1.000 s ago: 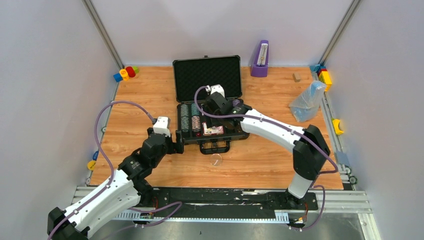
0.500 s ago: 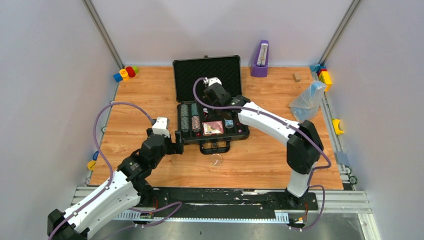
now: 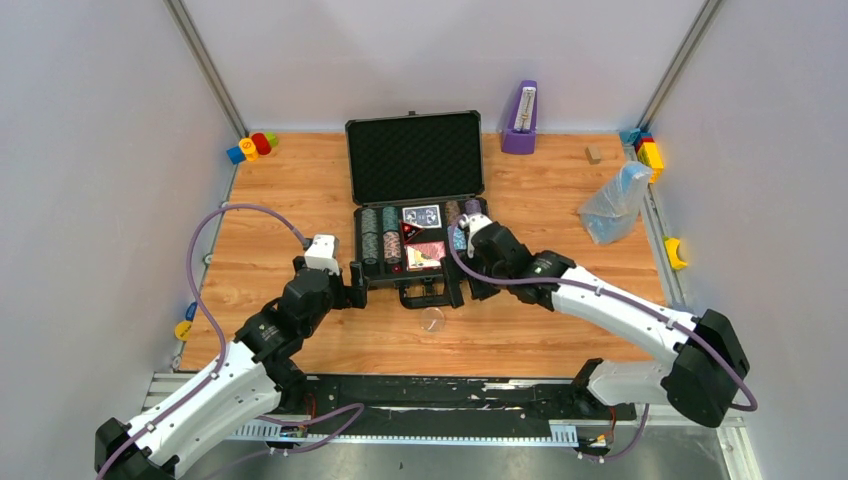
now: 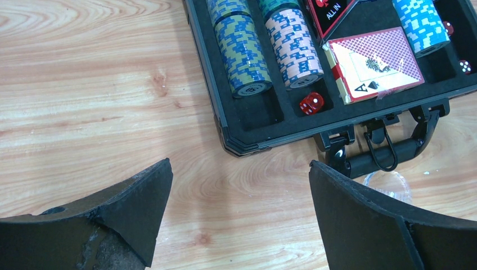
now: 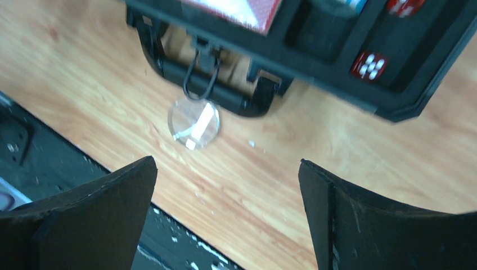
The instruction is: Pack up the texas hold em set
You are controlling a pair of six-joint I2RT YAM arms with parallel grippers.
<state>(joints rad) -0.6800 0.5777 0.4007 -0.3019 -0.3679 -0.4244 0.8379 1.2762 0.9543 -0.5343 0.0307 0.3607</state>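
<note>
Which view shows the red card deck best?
Left wrist: the deck lies close and sharp in the case, ace visible. Top external shows it small; right wrist catches only a blurred edge.

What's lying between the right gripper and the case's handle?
A small clear disc, lying just short of the handle; the right wrist view shows it.

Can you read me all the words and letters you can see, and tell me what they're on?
"ALL IN": on the triangular button in the black case.
"A" with a spade sign: on the corner of the red card deck.
Too small to read: the print on the black card deck and on the ends of the chip rolls.
</note>
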